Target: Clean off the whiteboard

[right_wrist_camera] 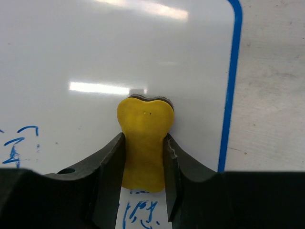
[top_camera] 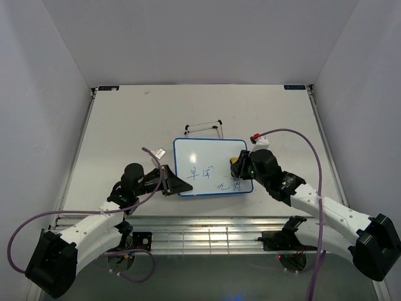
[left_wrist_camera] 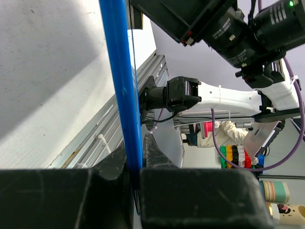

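Note:
The whiteboard (top_camera: 210, 157) is tilted up off the table, white with a blue frame and blue handwriting along its near part. My left gripper (top_camera: 178, 184) is shut on the board's left frame edge (left_wrist_camera: 121, 90), seen as a blue bar between the jaws. My right gripper (top_camera: 241, 166) is shut on the yellow eraser (right_wrist_camera: 144, 143), which presses on the board near its right edge. Blue writing (right_wrist_camera: 138, 212) shows just below the eraser and at the left (right_wrist_camera: 16, 143).
A thin wire stand (top_camera: 204, 127) lies on the table just behind the board. Grey walls close the table on three sides. A slotted metal rail (top_camera: 188, 235) runs along the near edge between the arm bases.

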Controlling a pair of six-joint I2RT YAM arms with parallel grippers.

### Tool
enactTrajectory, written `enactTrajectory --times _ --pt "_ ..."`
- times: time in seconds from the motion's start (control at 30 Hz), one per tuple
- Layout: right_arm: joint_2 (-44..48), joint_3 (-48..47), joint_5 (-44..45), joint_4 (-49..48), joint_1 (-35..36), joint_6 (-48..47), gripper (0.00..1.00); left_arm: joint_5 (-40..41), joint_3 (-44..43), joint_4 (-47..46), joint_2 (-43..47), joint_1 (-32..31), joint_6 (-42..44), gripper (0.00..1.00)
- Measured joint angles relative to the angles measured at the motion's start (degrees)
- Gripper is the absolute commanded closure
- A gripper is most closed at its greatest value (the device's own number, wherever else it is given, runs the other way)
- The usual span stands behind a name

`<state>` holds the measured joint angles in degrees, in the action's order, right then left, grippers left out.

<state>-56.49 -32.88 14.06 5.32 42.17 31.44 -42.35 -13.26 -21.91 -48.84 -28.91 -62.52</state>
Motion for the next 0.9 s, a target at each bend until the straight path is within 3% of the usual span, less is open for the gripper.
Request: enactTrajectory --times 0.17,0.53,0.6,0.7,0.9 --pt "-0.2 0.6 1.0 -2.5 6.5 2.0 0.73 3.1 -1.1 -0.3 -2.6 -3.8 0.8 1.00" --pt "-14.7 -15.1 7.8 -2.6 20.6 2.9 0.70 7.9 -3.2 -0.4 -6.1 -7.0 1.6 1.00" --pt "-16.9 -17.6 8.7 -2.5 22.0 2.9 0.66 8.2 -3.6 -0.4 -6.7 -7.0 1.6 1.00" --pt "-19.3 -20.5 9.7 -2.3 23.4 2.8 0.49 8.4 -4.1 -0.7 -7.6 -7.0 1.4 1.00" --pt "-18.2 -20.7 10.4 -1.8 24.0 2.7 0.49 8.2 -4.5 -1.6 -7.8 -7.3 1.0 1.00"
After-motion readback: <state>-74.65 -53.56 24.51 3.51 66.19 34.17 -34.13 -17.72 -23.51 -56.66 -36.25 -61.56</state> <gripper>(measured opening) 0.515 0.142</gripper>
